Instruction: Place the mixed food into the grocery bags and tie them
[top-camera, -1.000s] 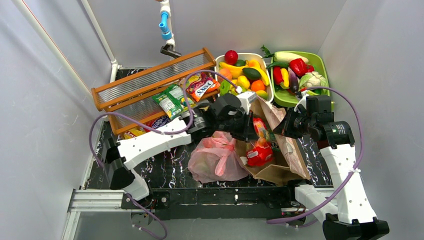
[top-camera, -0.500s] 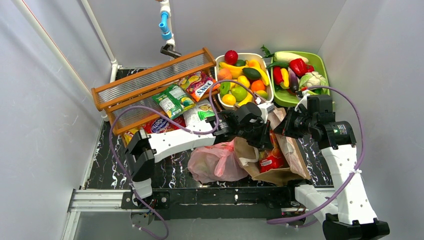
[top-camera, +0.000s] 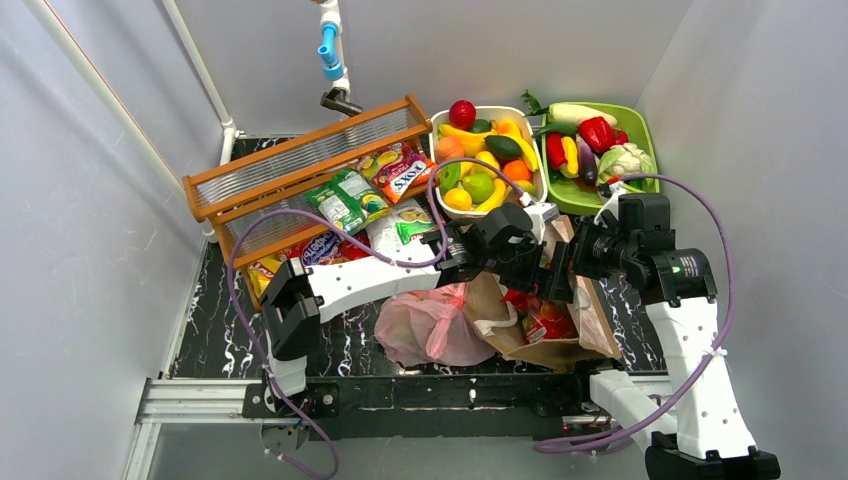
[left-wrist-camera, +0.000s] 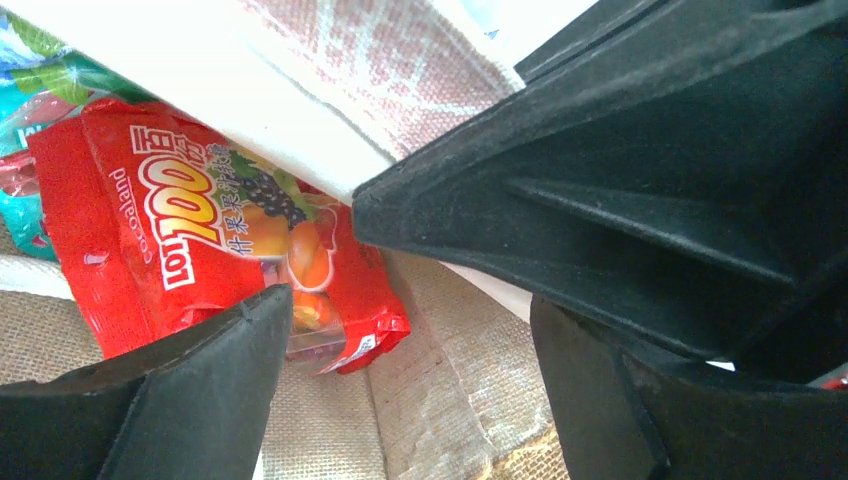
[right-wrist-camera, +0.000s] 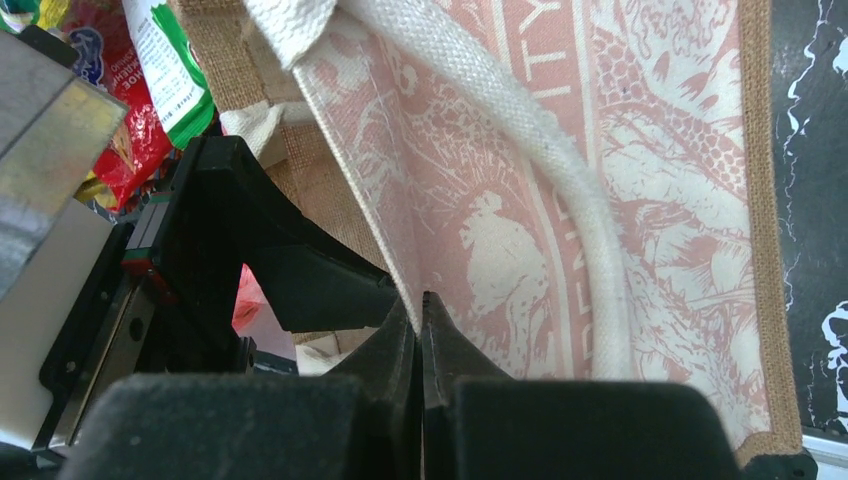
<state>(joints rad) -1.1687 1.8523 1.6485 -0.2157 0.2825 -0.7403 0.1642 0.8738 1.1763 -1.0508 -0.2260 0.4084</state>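
The brown woven grocery bag (top-camera: 560, 350) lies open at the front right of the table, and the pink plastic bag (top-camera: 430, 325) lies just left of it. My left gripper (left-wrist-camera: 410, 385) is open inside the brown bag's mouth, over its woven floor. A red foil snack packet (left-wrist-camera: 190, 230) lies loose there, just beyond the left finger (left-wrist-camera: 180, 400). My right gripper (right-wrist-camera: 420, 315) is shut on the edge of the brown bag's pink-printed wall (right-wrist-camera: 640, 220), beside its white rope handle (right-wrist-camera: 540, 150). In the top view the right gripper (top-camera: 572, 258) holds that wall up.
A white basket (top-camera: 433, 130) of toy fruit and a green tray (top-camera: 650, 135) of toy vegetables stand at the back. A wooden rack (top-camera: 300, 165) lies at the back left with several snack packets (top-camera: 345, 200) on it. White walls close in both sides.
My left arm has swung right into the brown bag and its gripper has opened, letting the red packet go. The right gripper has kept its hold on the bag's edge.
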